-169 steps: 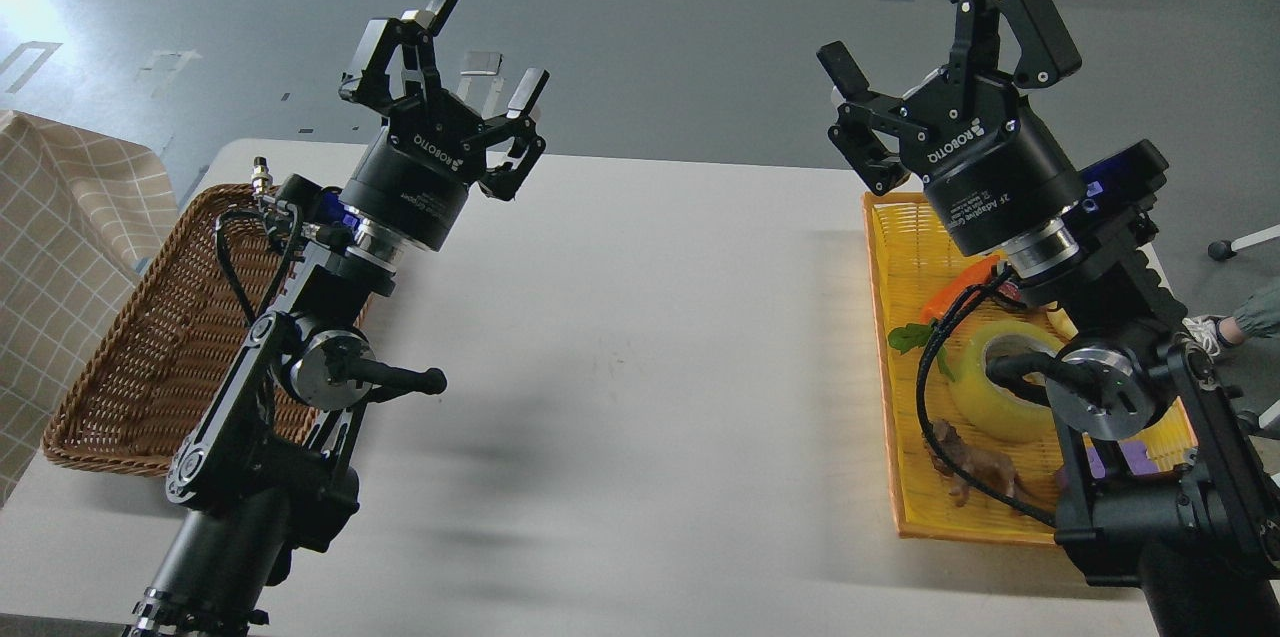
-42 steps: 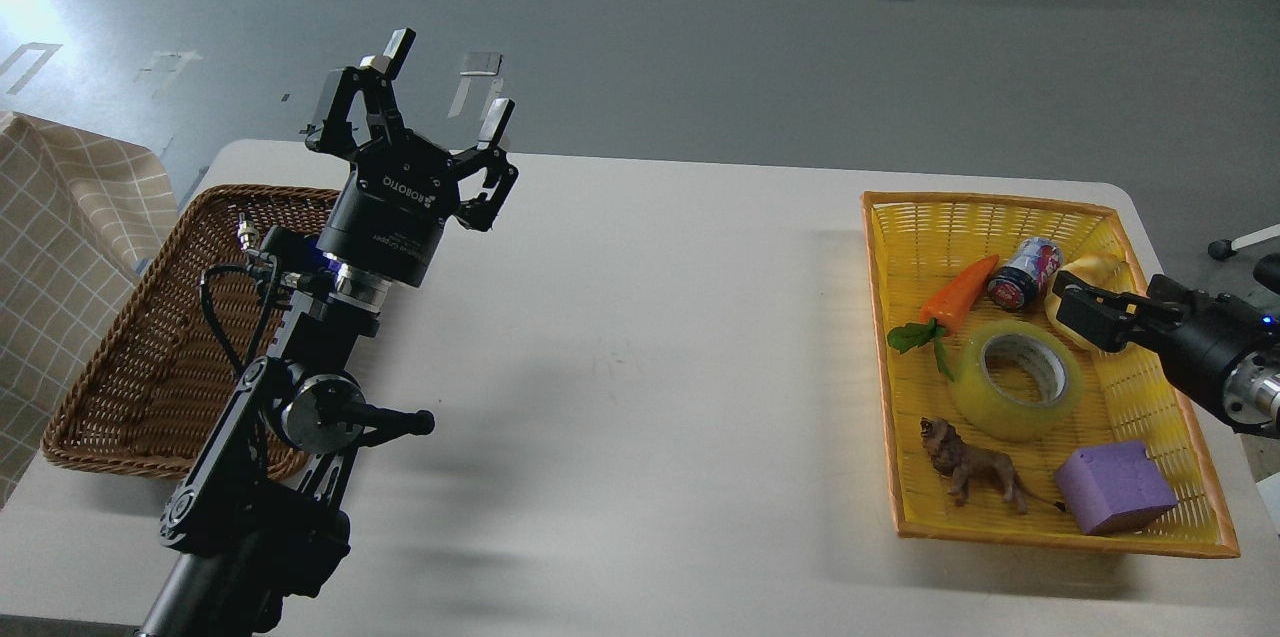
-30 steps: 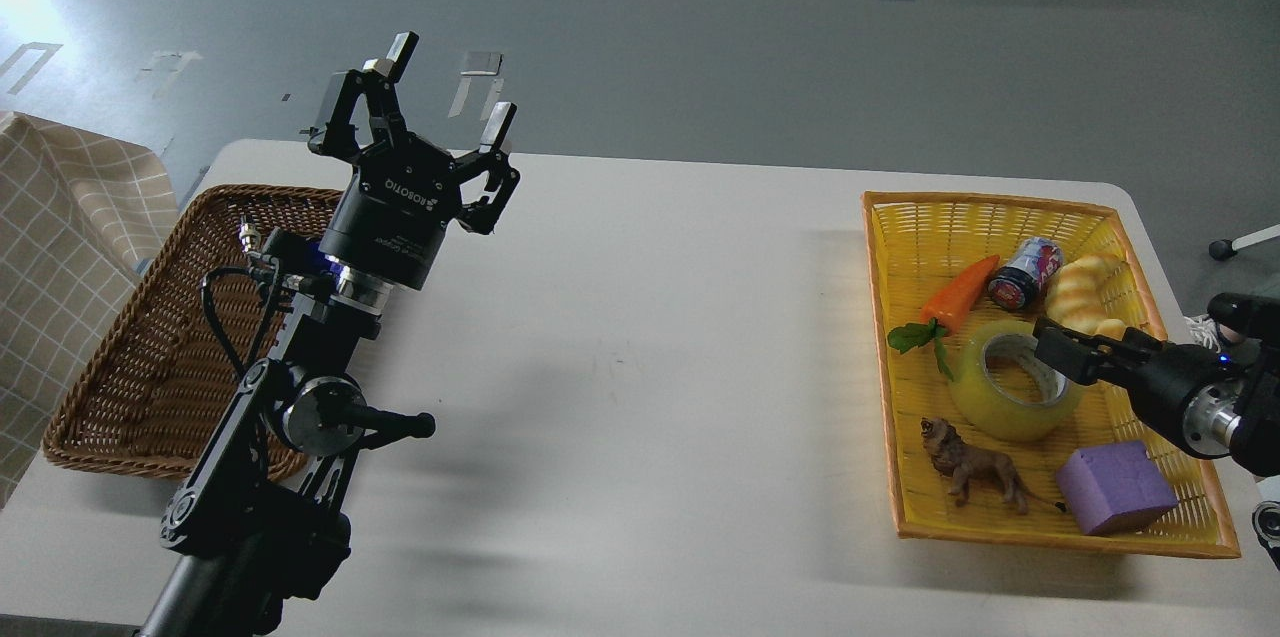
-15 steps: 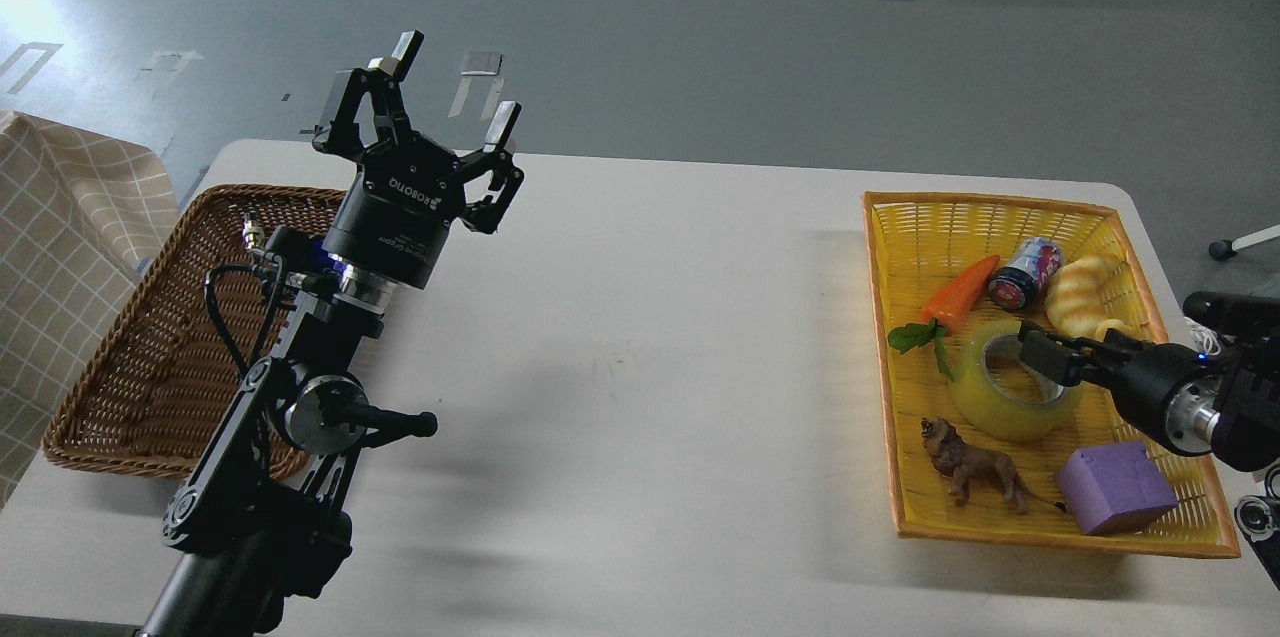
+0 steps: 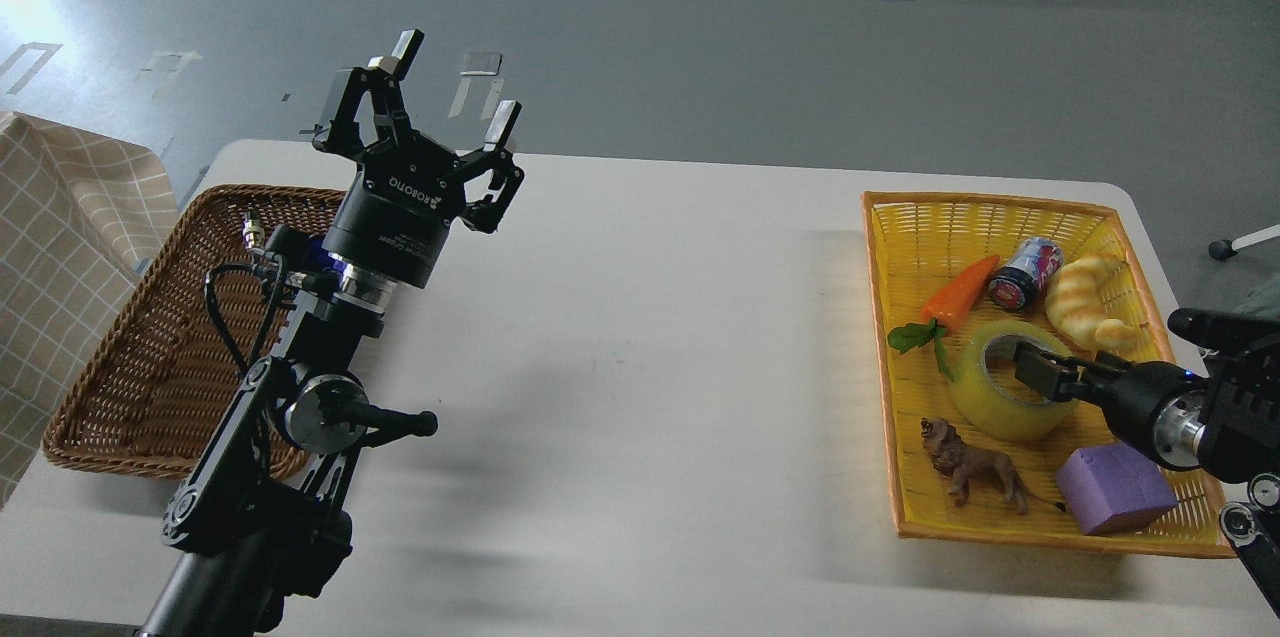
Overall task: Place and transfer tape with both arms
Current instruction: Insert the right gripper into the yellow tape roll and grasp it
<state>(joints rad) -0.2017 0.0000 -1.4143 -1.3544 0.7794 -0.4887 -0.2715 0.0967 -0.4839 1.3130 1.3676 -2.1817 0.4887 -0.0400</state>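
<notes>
The tape [image 5: 985, 407], a glossy yellow roll with a grey-white core, lies flat in the yellow basket [image 5: 1000, 202] at the right. My right gripper [image 5: 1042, 372] comes in low from the right edge, and its dark tip sits at the roll's core opening, over the right side of the roll. Its fingers cannot be told apart. My left gripper [image 5: 455, 82] is raised over the table's left part, pointing up and away, open and empty, far from the tape.
The yellow basket also holds a toy carrot [image 5: 958, 295], a can [image 5: 1025, 272], a croissant toy [image 5: 1085, 302], a brown lion figure [image 5: 975, 472] and a purple block [image 5: 1115, 492]. A brown wicker basket [image 5: 150, 357] stands at the left, by a checked cloth [image 5: 60, 247].
My right arm swung down from its raised pose, then moved left and lower across the basket, from over the croissant to the tape's core. My left gripper stayed nearly still.
</notes>
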